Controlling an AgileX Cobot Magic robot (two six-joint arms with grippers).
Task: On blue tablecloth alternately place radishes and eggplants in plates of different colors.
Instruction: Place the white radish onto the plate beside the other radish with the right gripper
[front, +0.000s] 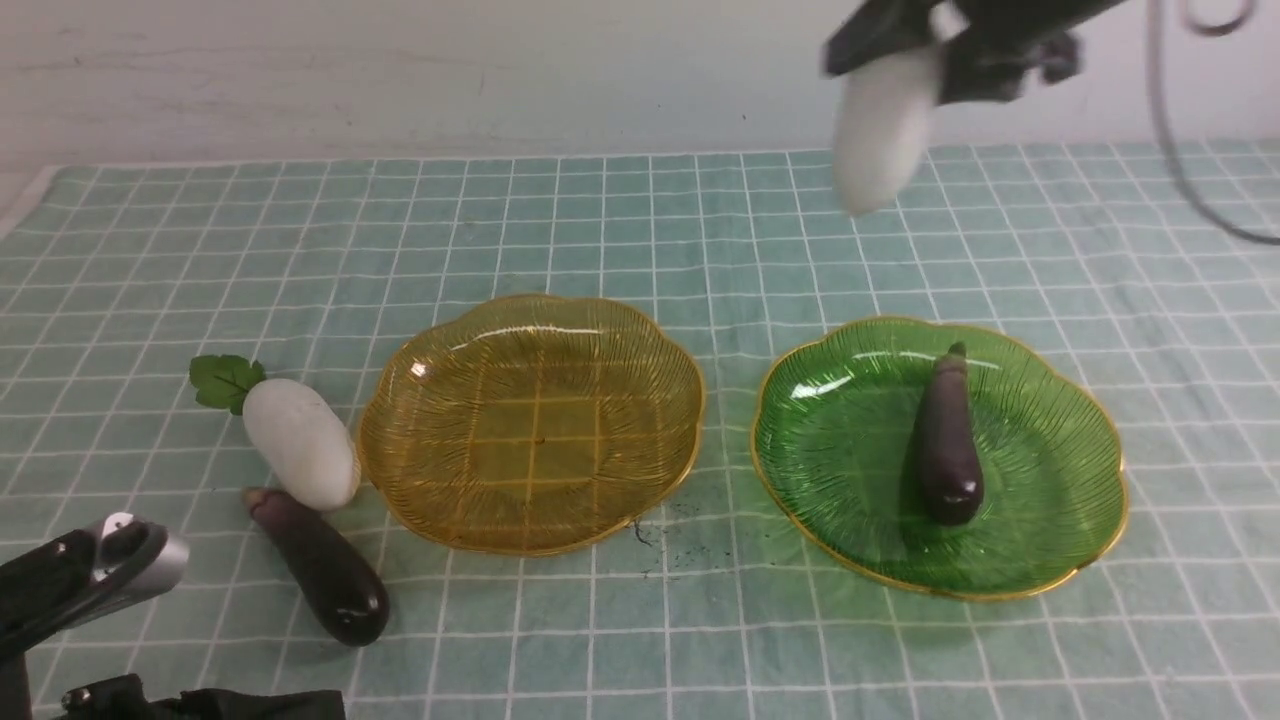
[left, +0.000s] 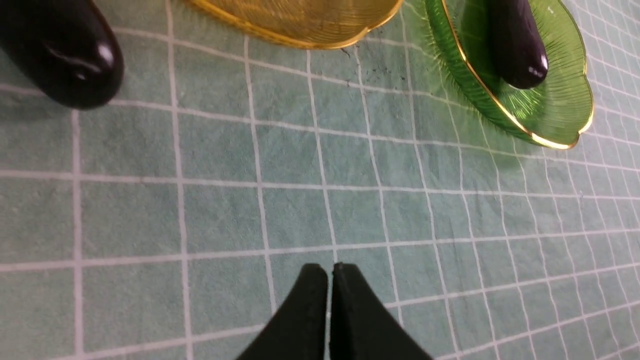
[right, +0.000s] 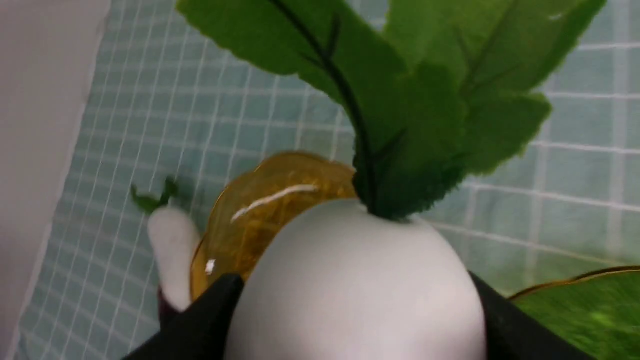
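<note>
Above the blue tablecloth, far right, one radish is hanging tip-down, with the right gripper clamping its leafy end. Green plate is carrying one eggplant. Second radish and second eggplant are lying just left of the amber plate. Left gripper is sitting fully closed, holding nothing.

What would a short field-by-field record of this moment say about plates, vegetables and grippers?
amber plate: empty
green plate: holds plated eggplant
loose radish: on tablecloth, left of amber plate
loose eggplant: on tablecloth, beside loose radish
right gripper: shut on held radish, raised above the far side
left gripper: shut, empty
</note>
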